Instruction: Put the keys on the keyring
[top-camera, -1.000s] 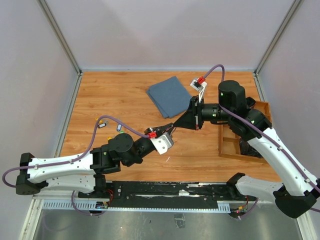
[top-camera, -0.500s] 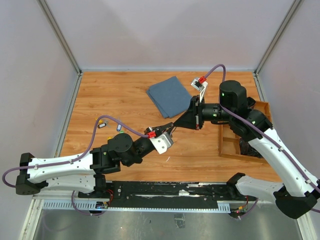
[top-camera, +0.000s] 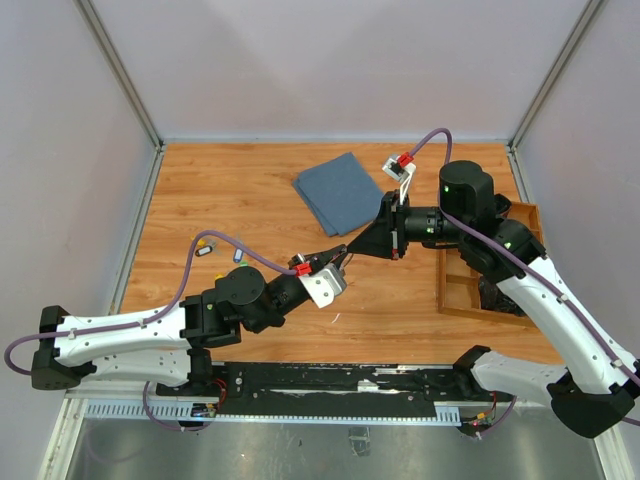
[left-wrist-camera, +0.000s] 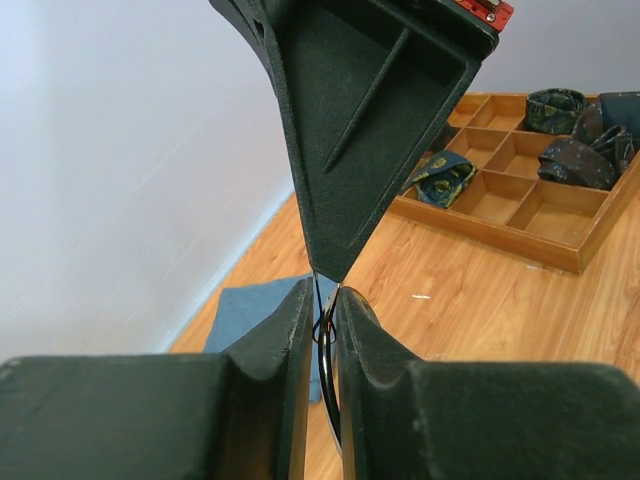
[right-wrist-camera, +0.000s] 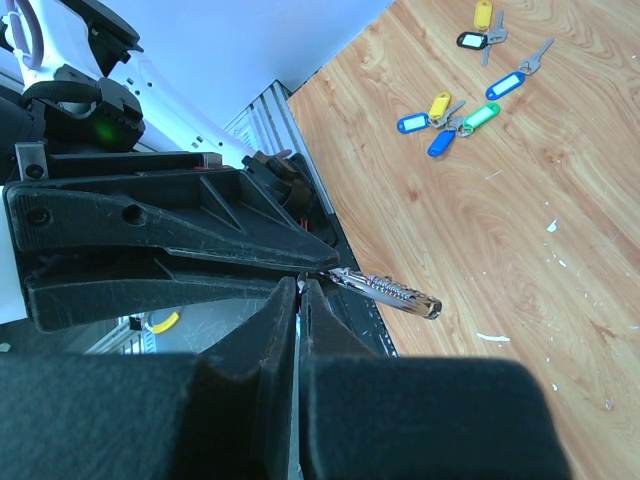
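Left gripper (left-wrist-camera: 325, 292) clamped on ring (left-wrist-camera: 323, 333), right gripper (right-wrist-camera: 300, 283) pinched shut at its rim: hold both steady, pry it open gently, avoid slipping off.

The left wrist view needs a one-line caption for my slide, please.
Left fingers pinch the thin keyring, tip to tip with the closed right fingers.

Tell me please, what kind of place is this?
Probably a robot test cell in a lab: the left arm and right arm bolted at a wooden table, plain grey walls closing it in, tagged keys laid out.
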